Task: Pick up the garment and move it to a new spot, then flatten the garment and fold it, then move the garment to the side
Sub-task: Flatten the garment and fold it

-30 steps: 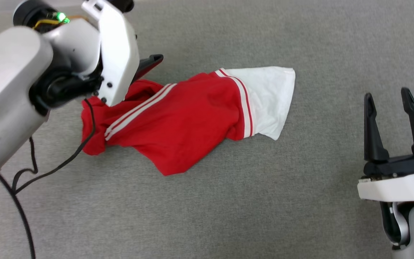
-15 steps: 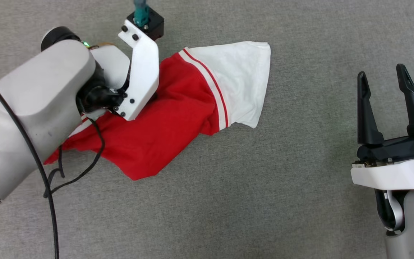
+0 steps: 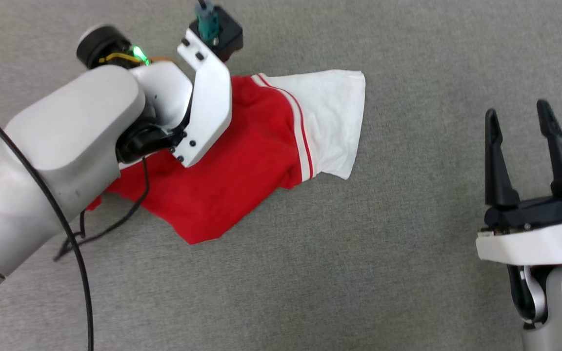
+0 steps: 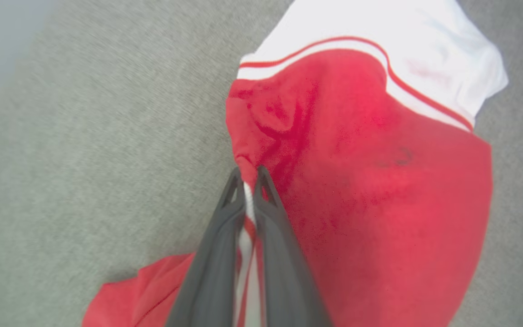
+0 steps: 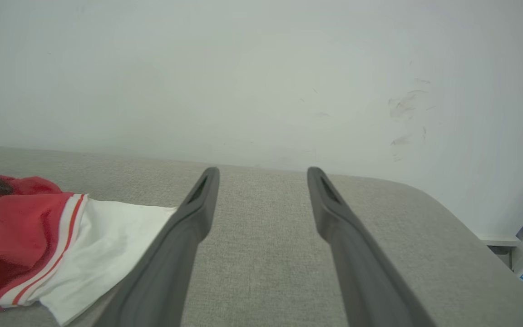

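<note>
**Left gripper (image 4: pixel 247 175) pinched shut on the shirt's striped trim; right gripper (image 3: pixel 516 108) open, holding nothing.**
The shirt (image 3: pixel 242 161) lies bunched on the grey surface (image 3: pixel 359 273) at upper centre of the head view, with its white sleeve (image 3: pixel 334 112) toward the upper right. The bite looks thin and sits close to the fingertips, so a quick lift could let the trim slip out. Lifted from that one point, the shirt would likely hang twisted and be harder to flatten.

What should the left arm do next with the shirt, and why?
Probably lift gently. The left gripper is shut on a striped fold of the shirt, which lies crumpled on the grey surface; raising it should free the cloth for carrying. The right gripper stands open, apart.
</note>
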